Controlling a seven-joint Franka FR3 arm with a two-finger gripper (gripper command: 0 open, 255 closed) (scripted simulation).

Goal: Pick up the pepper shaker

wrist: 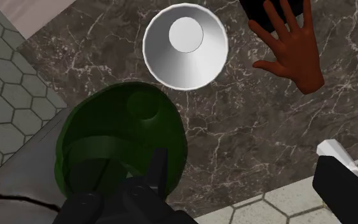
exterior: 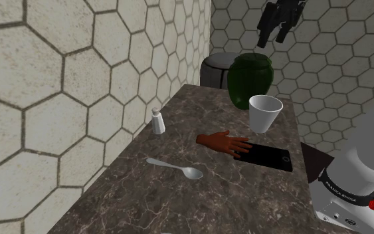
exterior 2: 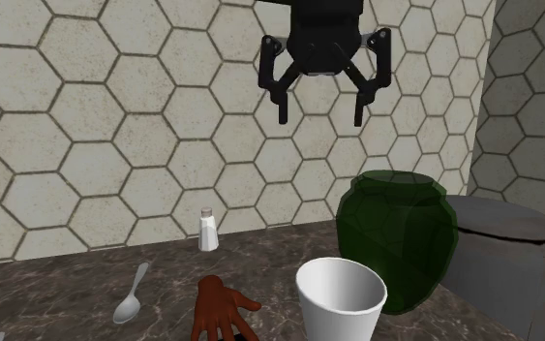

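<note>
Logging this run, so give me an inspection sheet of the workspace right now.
Surface: dark marbled counter.
Job's things: white shaker, upright near the wall, untouched.
Clutter: spoon, brown hand, black slab, white cup, green jar, grey bin at the counter's end.
Claw: open, high above the jar, holding nothing.
Cables: nothing seen.
Surroundings: hexagon-tiled walls.
</note>
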